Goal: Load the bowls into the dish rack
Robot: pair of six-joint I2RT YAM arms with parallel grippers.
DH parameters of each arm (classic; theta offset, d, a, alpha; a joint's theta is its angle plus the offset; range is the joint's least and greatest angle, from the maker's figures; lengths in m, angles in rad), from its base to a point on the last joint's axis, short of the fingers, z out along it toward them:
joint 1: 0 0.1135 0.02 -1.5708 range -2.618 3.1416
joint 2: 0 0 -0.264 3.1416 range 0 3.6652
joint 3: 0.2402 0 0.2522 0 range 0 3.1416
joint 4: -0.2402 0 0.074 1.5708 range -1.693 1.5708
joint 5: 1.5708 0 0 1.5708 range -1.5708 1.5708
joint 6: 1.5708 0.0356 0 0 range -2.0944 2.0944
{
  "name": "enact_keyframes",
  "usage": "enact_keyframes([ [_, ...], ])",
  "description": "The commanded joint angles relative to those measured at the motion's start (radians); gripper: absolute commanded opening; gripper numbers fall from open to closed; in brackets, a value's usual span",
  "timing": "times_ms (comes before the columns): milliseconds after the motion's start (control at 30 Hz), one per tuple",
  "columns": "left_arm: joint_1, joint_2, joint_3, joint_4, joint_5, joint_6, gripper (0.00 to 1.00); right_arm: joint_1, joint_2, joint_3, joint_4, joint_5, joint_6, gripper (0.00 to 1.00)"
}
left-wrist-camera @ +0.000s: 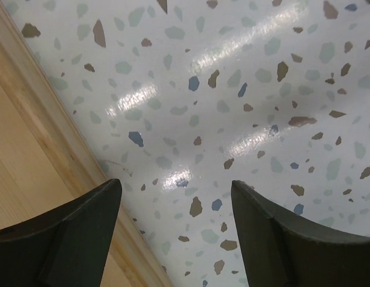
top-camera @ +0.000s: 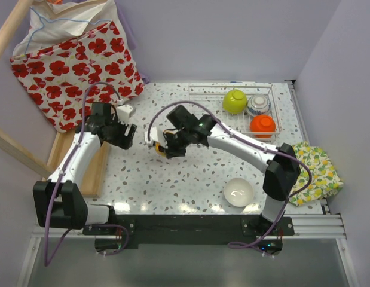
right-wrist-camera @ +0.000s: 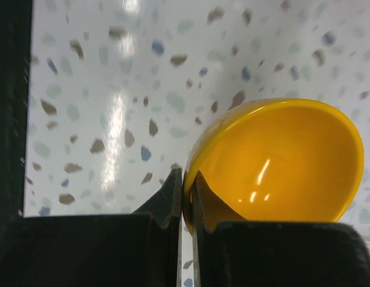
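Note:
My right gripper (top-camera: 165, 147) (right-wrist-camera: 186, 179) is shut on the rim of an orange-yellow bowl (right-wrist-camera: 280, 161), one finger inside and one outside; in the top view the bowl (top-camera: 162, 150) is mostly hidden under the gripper at mid-table. The wire dish rack (top-camera: 277, 106) at the back right holds a lime green bowl (top-camera: 234, 100), a blue-patterned bowl (top-camera: 258, 105) and a red-orange bowl (top-camera: 262, 125). A white bowl (top-camera: 239, 192) sits on the table near the right arm's base. My left gripper (top-camera: 126, 135) (left-wrist-camera: 176, 197) is open and empty over the table beside the wooden tray.
A flat wooden tray (top-camera: 96, 170) (left-wrist-camera: 29, 149) lies at the table's left edge. A red-flowered bag (top-camera: 77, 66) stands at the back left. A lemon-print cloth (top-camera: 316, 170) lies at the right.

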Motion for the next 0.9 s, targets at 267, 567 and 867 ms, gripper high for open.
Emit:
enact_keyframes([
  [267,-0.261,0.137,0.377,0.032,0.099,0.046,0.75,-0.513,-0.12,-0.032,0.644,-0.433,1.146,0.0],
  [567,-0.331,0.37,0.668,0.052,0.14,-0.004,0.7,-0.688,-0.059,-0.29,1.145,-0.576,1.639,0.0],
  [867,-0.403,0.545,0.852,0.078,0.191,-0.044,0.59,-0.754,0.027,-0.356,1.223,-0.569,1.737,0.0],
])
